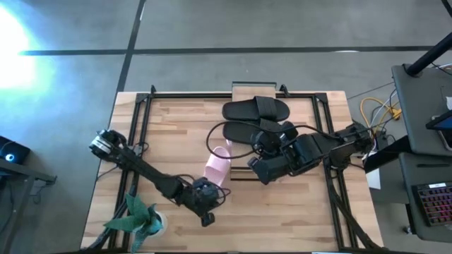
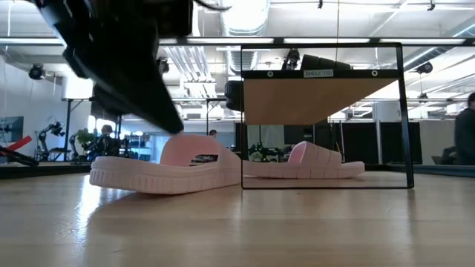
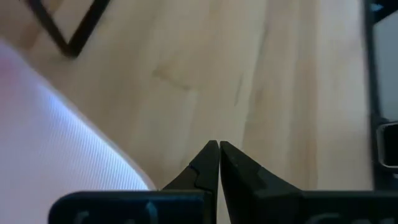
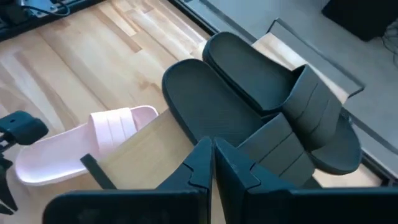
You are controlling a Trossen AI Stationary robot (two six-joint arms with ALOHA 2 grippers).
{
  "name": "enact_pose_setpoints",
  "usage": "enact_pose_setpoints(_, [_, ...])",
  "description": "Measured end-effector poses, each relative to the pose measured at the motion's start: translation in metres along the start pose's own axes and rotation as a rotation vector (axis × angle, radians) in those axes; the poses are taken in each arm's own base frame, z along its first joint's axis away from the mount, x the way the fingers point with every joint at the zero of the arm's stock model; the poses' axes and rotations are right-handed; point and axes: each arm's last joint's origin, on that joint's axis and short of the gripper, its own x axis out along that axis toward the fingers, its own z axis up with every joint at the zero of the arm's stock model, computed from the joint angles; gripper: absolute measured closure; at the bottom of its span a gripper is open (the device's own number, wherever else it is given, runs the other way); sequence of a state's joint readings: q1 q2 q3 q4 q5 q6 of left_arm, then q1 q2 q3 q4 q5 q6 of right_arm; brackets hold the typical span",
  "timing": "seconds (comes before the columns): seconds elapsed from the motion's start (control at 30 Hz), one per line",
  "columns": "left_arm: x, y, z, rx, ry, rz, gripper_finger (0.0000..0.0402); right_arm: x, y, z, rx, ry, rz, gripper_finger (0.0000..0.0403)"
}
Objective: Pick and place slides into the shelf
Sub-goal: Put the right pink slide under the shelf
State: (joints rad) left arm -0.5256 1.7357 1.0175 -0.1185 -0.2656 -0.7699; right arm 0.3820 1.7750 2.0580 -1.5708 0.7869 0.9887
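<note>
Slides, four total, all clustered at the shelf [image 1: 256,92], which sits at the far middle edge of the table [image 1: 176,120]. Two black slides [image 1: 256,109] lie side by side on the shelf's wooden plank top, one nearer the far edge, the other [image 1: 244,132] just nearer the arms, touching along their lengths; right wrist view confirms the pair [image 4: 273,93] overlapping at the straps. One pink slide [image 1: 217,167] lies on the table just beside the shelf on the left-arm side, strap up, sole flat. Low view shows this pink slide [image 2: 167,172] in front of the shelf frame and a second pink slide [image 2: 312,162] inside the frame, under the plank, sole down.

Left gripper [image 1: 205,201] sits near the pink slide on the table, on the side away from the shelf, fingers clenched together with nothing between them; left wrist view shows the closed tips [image 3: 218,163] over bare wood with pink slide material [image 3: 56,143] just beside. Right gripper [image 1: 256,168] hovers just next to the shelf, at the near black slide, jaws pressed together, empty [image 4: 211,163].

Green toy plant [image 1: 138,220] stands at the near left corner, well apart from the shelf.
</note>
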Motion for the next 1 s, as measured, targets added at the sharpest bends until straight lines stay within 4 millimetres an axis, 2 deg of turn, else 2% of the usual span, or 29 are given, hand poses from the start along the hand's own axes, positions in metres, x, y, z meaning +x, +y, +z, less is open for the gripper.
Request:
enact_pose_setpoints(0.17, [0.009,0.001,-0.007,-0.042,0.028,0.099,0.0402,-0.006,-0.007,0.001,0.005,-0.016,0.005,0.0394])
enact_pose_setpoints(0.33, [0.005,0.011,-0.013,-0.037,0.049,0.232,0.0402,-0.01,-0.011,0.001,0.006,-0.038,0.005,0.0394])
enact_pose_setpoints(0.53, [-0.002,0.026,-0.022,0.017,0.153,0.366,0.0401,-0.011,-0.011,0.001,-0.009,-0.042,0.006,0.0394])
enact_pose_setpoints(0.67, [-0.011,0.035,-0.028,0.014,0.192,0.462,0.0401,-0.011,-0.011,0.001,-0.009,-0.042,0.005,0.0394])
enact_pose_setpoints(0.87, [-0.022,0.043,-0.023,-0.005,0.144,0.513,0.0401,-0.011,-0.011,0.001,-0.007,-0.043,0.005,0.0394])
enact_pose_setpoints(1.0, [-0.048,0.044,-0.02,-0.006,0.177,0.547,0.0401,-0.011,-0.011,0.0,0.013,-0.038,0.008,0.0394])
